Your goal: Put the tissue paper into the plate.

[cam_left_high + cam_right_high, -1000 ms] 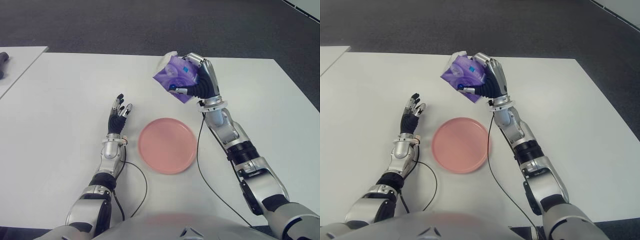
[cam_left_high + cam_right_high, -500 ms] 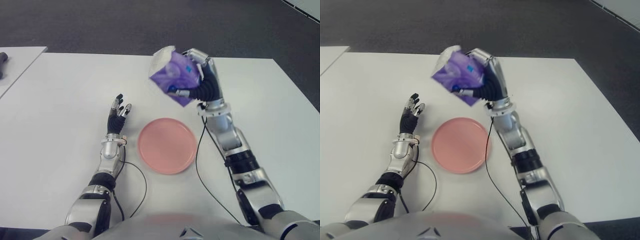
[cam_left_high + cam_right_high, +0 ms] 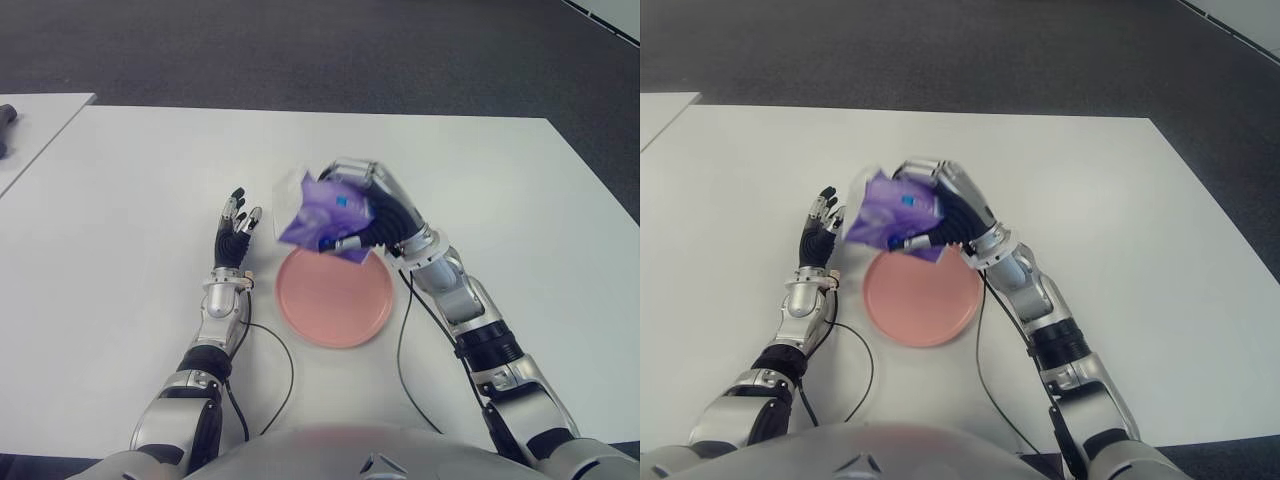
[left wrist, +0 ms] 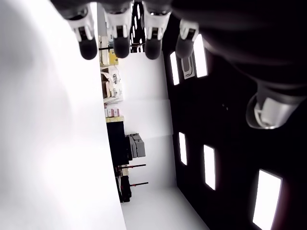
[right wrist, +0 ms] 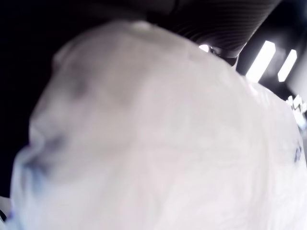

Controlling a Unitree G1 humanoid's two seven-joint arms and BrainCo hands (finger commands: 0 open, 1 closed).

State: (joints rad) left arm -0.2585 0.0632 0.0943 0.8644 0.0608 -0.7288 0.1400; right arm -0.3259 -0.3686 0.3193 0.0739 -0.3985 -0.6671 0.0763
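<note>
On the white table, right hand fingers grasp the tissue pack above the pink plate; left hand fingers released.

Since a second ago the right hand has dropped from upper centre of the frame toward mid-frame, carrying the tissue pack. The pack now hangs over the plate's far rim, shifted leftward.

No readable text, label or number anywhere.
</note>
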